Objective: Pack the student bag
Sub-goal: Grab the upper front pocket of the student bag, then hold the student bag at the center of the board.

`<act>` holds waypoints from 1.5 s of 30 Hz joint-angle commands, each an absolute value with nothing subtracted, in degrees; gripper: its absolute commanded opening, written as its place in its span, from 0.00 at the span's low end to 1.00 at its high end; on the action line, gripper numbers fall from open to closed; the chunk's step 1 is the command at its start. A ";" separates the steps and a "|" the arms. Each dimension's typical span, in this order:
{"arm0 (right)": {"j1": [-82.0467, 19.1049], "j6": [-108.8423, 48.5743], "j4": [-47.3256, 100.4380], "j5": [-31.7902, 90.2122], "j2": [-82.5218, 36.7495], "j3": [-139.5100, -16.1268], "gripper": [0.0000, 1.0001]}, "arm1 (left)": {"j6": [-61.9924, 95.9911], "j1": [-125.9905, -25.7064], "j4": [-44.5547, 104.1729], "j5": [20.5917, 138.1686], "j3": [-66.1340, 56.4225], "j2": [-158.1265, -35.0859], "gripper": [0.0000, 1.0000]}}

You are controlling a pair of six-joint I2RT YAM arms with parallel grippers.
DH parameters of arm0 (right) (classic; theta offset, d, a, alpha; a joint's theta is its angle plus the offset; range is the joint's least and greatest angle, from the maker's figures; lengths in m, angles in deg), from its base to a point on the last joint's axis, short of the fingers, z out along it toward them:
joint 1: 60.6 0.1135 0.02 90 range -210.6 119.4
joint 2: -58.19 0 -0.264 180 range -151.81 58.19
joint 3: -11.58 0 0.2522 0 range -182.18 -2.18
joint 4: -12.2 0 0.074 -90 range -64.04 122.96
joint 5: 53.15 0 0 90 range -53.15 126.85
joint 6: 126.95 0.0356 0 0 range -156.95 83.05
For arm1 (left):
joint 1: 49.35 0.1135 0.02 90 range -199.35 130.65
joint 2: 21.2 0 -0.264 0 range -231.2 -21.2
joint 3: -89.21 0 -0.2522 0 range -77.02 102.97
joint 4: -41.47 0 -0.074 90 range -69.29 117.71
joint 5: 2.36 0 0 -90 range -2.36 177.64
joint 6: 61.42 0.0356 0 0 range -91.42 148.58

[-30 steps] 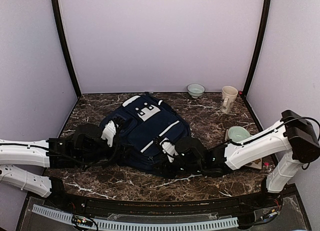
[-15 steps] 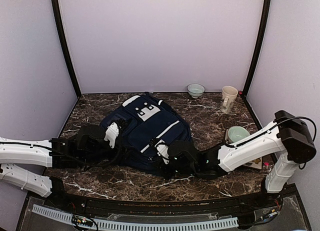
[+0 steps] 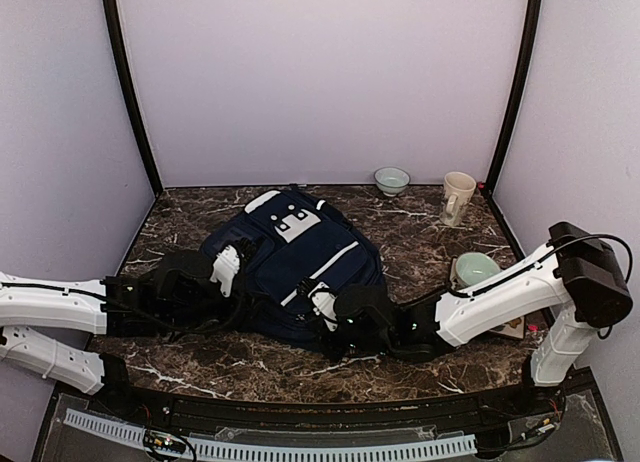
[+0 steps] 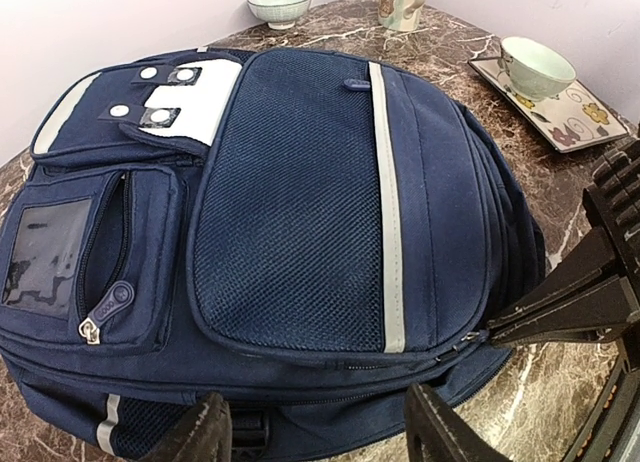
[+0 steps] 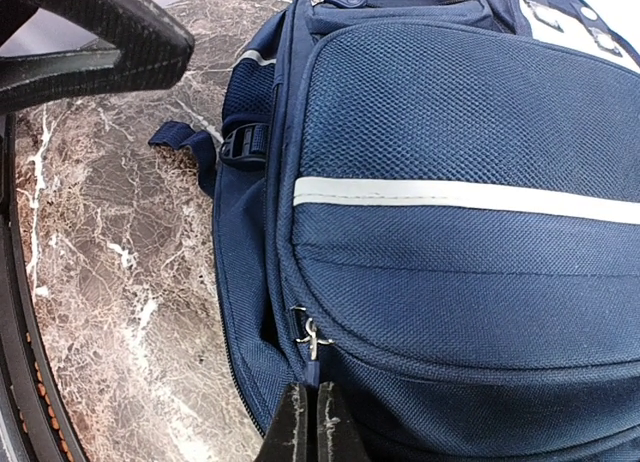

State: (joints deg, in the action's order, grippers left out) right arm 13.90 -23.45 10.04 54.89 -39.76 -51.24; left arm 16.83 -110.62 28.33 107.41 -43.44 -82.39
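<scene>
1. Back wall [image 3: 320, 82], left wall [image 3: 60, 132] & right wall [image 3: 585, 102]: plain pale lilac panels.
2. Black posts, left [image 3: 130, 92] & right [image 3: 512, 82], at back corners, tilted outward twd top.
3. Counter [image 3: 420, 232]: dk brown marble w/ white veins.
4. Near edge: white slotted strip [image 3: 270, 448] along a black rail.
5. Light soft, even.
</scene>
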 commanded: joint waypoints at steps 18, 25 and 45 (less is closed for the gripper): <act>13.92 -24.59 14.70 62.27 -35.51 -50.09 0.00 | 18.30 -109.52 37.32 109.39 -43.37 -92.41 0.64; 13.86 -24.29 14.04 62.77 -36.87 -50.18 0.00 | 5.37 -108.59 34.15 111.16 -41.10 -94.19 0.82; 13.81 -24.75 12.11 63.00 -37.86 -49.43 0.00 | -19.66 -106.07 52.45 109.20 -51.81 -91.01 0.74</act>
State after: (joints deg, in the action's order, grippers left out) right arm 14.16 -24.46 12.66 60.42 -36.85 -50.48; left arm -16.83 -106.45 44.22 110.54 -49.54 -93.16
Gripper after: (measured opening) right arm 0.014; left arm 0.751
